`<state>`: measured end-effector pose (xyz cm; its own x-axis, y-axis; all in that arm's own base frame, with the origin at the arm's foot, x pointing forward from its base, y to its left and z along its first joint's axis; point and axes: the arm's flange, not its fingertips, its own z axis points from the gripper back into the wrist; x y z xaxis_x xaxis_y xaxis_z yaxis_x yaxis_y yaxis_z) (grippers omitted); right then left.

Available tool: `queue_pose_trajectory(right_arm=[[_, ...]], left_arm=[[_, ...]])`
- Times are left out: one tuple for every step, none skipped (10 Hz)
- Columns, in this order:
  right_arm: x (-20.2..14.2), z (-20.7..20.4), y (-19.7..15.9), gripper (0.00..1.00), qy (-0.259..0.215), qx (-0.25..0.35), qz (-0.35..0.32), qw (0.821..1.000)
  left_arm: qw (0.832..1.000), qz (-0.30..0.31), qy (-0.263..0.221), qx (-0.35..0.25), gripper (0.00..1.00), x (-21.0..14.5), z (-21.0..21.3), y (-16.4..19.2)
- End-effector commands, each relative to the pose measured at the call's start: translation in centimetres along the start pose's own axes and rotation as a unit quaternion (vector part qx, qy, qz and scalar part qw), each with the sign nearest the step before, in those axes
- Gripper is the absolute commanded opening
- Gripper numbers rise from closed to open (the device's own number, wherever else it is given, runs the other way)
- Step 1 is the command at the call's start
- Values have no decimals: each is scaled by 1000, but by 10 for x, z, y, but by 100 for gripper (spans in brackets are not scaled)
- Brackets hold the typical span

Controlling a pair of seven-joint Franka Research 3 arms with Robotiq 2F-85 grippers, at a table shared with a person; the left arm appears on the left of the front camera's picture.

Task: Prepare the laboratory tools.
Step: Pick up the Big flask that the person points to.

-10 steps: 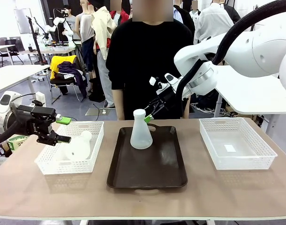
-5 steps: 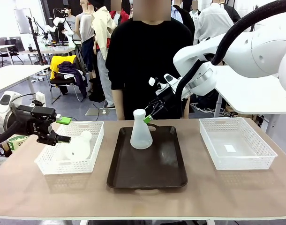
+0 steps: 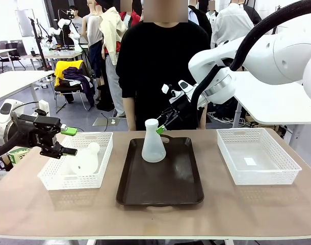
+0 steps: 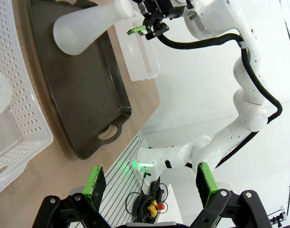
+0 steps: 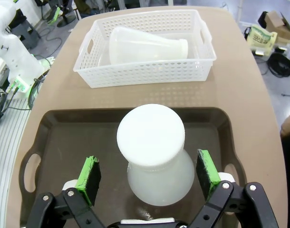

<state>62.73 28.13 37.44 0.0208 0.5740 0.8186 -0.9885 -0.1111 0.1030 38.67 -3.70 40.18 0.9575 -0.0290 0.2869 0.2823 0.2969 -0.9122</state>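
One frosted-white conical flask [image 3: 153, 144] stands upright at the far end of the dark tray [image 3: 160, 184]. My right gripper [image 3: 163, 126] hovers just behind its capped neck, open. In the right wrist view, the flask [image 5: 152, 142] sits ahead between the spread green pads [image 5: 89, 176] of the gripper [image 5: 148, 176], untouched. A second flask [image 3: 84, 160] lies on its side in the left white basket [image 3: 48, 179], also seen as the flask [image 5: 145, 45] in the right wrist view. My left gripper [image 3: 68, 141] hangs open at the basket's left edge, holding nothing. The left wrist view shows the gripper [image 4: 150, 183] wide apart, and the upright flask [image 4: 83, 29].
A second white mesh basket [image 3: 257, 176] sits at the right, holding only a small white slip. A person in black stands at the far side behind the tray. Bare tabletop runs along the near edge. The left wrist view shows the tray [image 4: 88, 104] and basket rim [image 4: 21, 118].
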Motion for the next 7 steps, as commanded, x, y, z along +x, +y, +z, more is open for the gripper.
queue_pose_trajectory(right_arm=[[-1,0,-3,100,0,0,2,1000],[0,0,0,100,0,0,0,1000],[1,14,3,100,14,-3,-3,1000],[2,32,8,100,22,-16,-9,1000],[4,49,14,100,32,-26,-9,999],[7,65,21,100,49,-43,-10,998],[9,83,30,100,61,-68,-19,996]], left_arm=[[1000,-12,-10,-12,100,-1,-1,1],[1000,-12,-10,-12,100,-1,-1,1],[1000,-12,-10,-12,100,-1,-1,1],[1000,-12,-10,-12,100,-1,-1,1],[1000,-12,-10,-12,100,-1,-1,1],[1000,-12,-10,-12,100,-1,-1,1],[1000,-12,-10,-12,100,-1,-1,1]])
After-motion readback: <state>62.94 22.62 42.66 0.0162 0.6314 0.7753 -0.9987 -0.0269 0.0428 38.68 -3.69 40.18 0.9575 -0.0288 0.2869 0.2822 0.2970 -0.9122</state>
